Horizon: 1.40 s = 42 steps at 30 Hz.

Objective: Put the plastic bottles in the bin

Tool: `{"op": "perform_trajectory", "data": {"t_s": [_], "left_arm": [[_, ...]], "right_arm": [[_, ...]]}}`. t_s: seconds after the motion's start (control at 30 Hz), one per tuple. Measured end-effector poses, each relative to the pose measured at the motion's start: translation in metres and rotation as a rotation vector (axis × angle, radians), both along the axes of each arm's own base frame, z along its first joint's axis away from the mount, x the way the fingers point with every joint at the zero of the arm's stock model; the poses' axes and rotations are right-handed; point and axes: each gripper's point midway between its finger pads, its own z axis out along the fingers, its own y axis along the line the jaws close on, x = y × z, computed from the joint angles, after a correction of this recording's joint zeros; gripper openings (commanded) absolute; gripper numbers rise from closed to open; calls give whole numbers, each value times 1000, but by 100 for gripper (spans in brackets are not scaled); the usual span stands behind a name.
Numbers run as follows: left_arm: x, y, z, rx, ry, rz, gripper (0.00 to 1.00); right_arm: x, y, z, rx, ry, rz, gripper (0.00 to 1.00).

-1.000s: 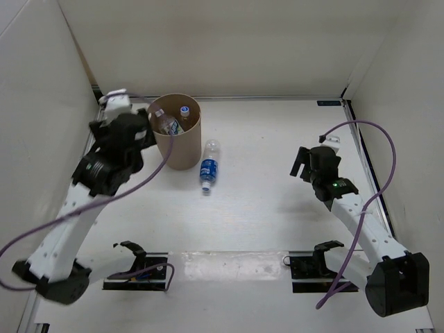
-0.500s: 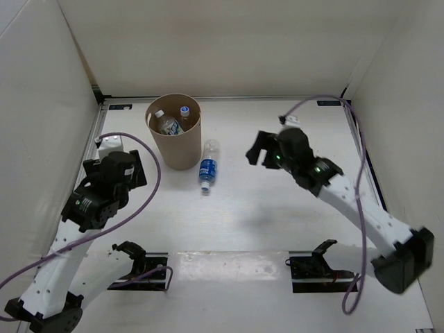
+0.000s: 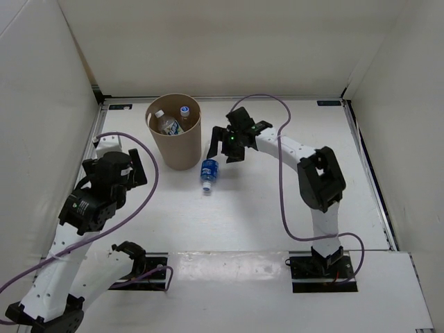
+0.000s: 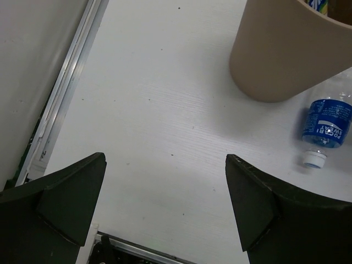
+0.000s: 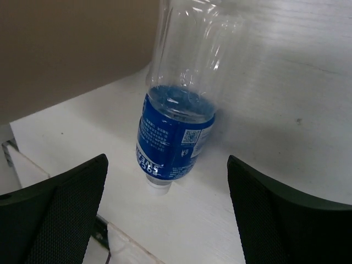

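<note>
Blue-labelled bottle lying flat beside bin, cap toward arm bases.

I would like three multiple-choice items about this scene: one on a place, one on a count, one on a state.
1. Where is the blue-labelled bottle?
A) lying on the table beside the bin
B) inside the bin
C) standing upright on the table
2. How many bottle caps show inside the bin from above?
A) none
B) two
C) four
3. How is the right gripper?
A) shut on a bottle
B) shut, empty
C) open

Key: 1 A, it lies flat next to the bin wall; 2 B, two caps show below the rim; 3 C, its fingers stand wide apart over the bottle.
</note>
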Motion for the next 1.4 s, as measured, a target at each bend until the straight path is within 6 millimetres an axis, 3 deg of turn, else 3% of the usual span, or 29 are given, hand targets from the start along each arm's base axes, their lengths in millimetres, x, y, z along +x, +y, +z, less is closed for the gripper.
{"op": "perform_trajectory", "data": {"t_s": [0.23,0.33,0.57,0.9,1.13,1.27,1.4], "left_arm": [[11,-5,-14,25,72,3,100],[13,-3,-16,23,82,9,100],[13,2,-14,-1,68,30,100],[19,-5,-21,-11,102,8,100],[19,-7,-22,-17,105,-2,100],[20,-9,-23,-17,110,-7,100],[21,-9,-24,-13,119,-9,100]], "right_arm": [[46,18,15,90,25,20,90],[53,15,9,96,43,17,90],[44,9,-17,66,122,35,90],[30,18,-45,52,192,70,88],[30,25,-54,67,223,91,79],[27,25,-61,69,250,98,65],[26,25,-59,87,262,106,58]]}}
